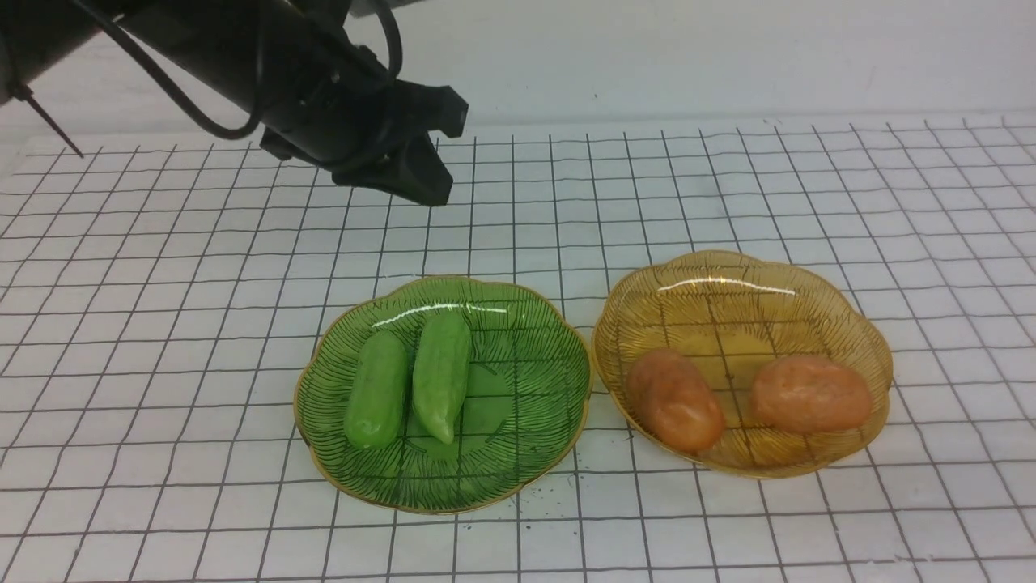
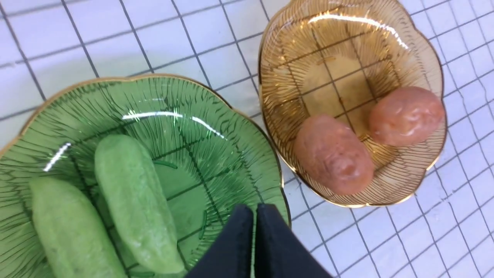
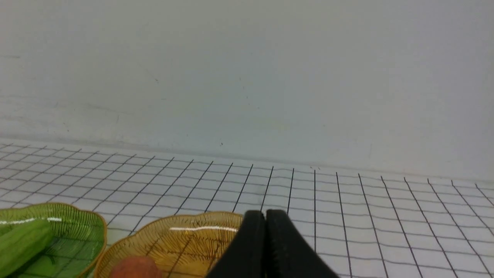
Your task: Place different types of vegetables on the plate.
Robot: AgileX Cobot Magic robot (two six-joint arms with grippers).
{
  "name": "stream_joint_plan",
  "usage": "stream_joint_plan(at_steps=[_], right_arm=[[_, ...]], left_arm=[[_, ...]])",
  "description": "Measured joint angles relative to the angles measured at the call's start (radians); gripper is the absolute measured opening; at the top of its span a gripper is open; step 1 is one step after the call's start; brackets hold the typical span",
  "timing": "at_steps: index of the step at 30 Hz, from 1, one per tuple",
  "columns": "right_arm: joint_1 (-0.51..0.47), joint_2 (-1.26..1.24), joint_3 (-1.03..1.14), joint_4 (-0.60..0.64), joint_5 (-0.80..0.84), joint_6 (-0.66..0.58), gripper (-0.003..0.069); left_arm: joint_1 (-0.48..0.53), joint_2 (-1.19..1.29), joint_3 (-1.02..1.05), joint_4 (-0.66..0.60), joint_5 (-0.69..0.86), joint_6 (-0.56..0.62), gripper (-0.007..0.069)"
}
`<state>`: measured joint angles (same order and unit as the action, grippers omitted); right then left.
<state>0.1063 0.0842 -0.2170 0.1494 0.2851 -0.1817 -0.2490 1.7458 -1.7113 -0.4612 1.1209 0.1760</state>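
Front view: two light-green toy cucumbers (image 1: 442,374) sit on the green glass plate (image 1: 526,453), and two orange-brown potato lumps (image 1: 674,398) sit on the amber glass plate (image 1: 728,267), toward the tabletop's near edge. Left wrist view: the black left gripper (image 2: 254,210) has its jaws together and empty, and is best lifted clear of the rims. Right wrist view: the right gripper (image 3: 265,216) is also together and empty.

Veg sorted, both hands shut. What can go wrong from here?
1. The left hand hangs shut beyond the green plate; a low pull-back might clip its rim.
2. The green plate and the amber plate sit almost rim to rim, so a knock to one likely shifts the other.
3. The left cucumber and right cucumber lie close together; nudging either may roll both.
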Motion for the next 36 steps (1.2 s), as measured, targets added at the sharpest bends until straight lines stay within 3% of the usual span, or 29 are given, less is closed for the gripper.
stream_joint_plan(at_steps=[11, 20, 28, 36], right_arm=[[0.0, -0.092, 0.188, -0.006, 0.044, -0.001, -0.0014], [0.0, -0.092, 0.239, -0.007, 0.093, -0.001, -0.0014], [0.0, -0.092, 0.239, -0.007, 0.093, -0.002, -0.0014], [-0.002, -0.092, 0.239, -0.007, 0.093, -0.002, -0.0014]], left_arm=[[0.0, -0.02, 0.0, 0.007, 0.104, 0.001, -0.0008], [0.0, -0.182, 0.0, 0.008, 0.117, -0.005, -0.0008], [0.0, -0.356, 0.007, 0.128, 0.134, -0.012, -0.0008], [0.0, -0.547, 0.097, 0.143, 0.138, -0.045, -0.0008]])
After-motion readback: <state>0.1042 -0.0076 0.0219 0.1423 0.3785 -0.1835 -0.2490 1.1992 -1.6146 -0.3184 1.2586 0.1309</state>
